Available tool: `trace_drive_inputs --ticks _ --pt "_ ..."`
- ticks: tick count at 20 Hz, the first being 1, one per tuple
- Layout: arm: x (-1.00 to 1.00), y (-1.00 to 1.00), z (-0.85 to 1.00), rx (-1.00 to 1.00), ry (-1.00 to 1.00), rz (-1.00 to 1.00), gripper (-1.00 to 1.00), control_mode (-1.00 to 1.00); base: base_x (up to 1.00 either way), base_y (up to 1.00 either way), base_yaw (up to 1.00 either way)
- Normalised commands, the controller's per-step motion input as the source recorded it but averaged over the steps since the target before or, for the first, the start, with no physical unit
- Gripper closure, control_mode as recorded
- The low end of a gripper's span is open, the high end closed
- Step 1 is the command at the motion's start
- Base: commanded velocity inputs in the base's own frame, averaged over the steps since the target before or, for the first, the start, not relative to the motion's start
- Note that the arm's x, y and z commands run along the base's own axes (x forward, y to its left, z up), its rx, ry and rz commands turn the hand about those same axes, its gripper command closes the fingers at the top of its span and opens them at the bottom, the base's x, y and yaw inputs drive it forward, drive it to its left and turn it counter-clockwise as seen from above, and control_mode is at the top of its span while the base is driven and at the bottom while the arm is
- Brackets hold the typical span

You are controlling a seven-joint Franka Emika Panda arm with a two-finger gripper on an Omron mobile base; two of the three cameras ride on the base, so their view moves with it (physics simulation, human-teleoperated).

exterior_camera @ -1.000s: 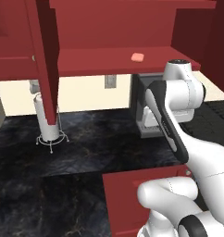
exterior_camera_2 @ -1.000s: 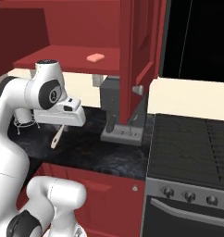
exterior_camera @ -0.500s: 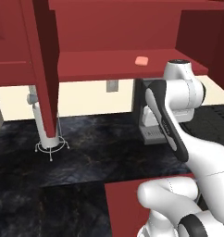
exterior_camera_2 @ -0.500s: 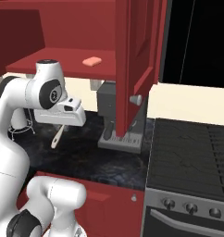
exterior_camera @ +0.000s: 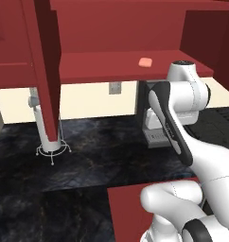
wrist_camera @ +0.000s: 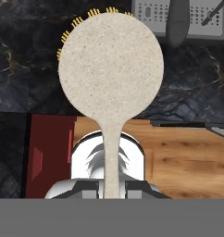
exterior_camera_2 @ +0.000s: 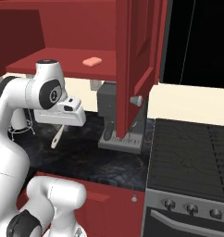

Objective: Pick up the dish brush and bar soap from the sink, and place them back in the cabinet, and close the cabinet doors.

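My gripper (exterior_camera_2: 61, 126) (wrist_camera: 112, 187) is shut on the handle of the dish brush (exterior_camera_2: 56, 137), which hangs below the hand over the dark counter. In the hand view the brush's round whitish head (wrist_camera: 110, 65) with yellow bristles at its rim stands above the fingertips. The salmon-orange bar soap (exterior_camera: 145, 62) (exterior_camera_2: 92, 61) lies on the red shelf of the cabinet (exterior_camera: 116, 71), above the brush's level. Both cabinet doors stand open: one at the left (exterior_camera: 44, 71), one at the right (exterior_camera_2: 132, 60) with a silver knob (exterior_camera_2: 136, 100). The sink is out of view.
A grey coffee machine (exterior_camera: 156, 127) (exterior_camera_2: 116, 115) stands on the dark marble counter (exterior_camera: 88, 156) under the shelf. A white stand (exterior_camera: 50, 137) rises behind the left door. A black stove (exterior_camera_2: 192, 152) lies to the right. Red lower fronts (exterior_camera_2: 114, 199) edge the counter.
The whole picture has shifted slightly, so the camera moved. The brush stays in my grip below the shelf, and the soap has not moved on the shelf.
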Motion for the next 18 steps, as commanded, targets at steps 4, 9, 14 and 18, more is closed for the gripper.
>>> trace_drive_inputs --ticks 4,9,14,18 --pt "0.0 0.0 0.0 0.0 0.0 0.0 1.0 1.0 0.0 0.02 0.0" --pt "0.0 0.0 0.0 0.0 0.0 0.0 1.0 1.0 0.0 0.31 0.0" --pt "0.0 0.0 0.0 0.0 0.0 0.0 1.0 1.0 0.0 0.43 0.0" --pt "0.0 0.0 0.0 0.0 0.0 0.0 1.0 1.0 0.0 0.09 0.0"
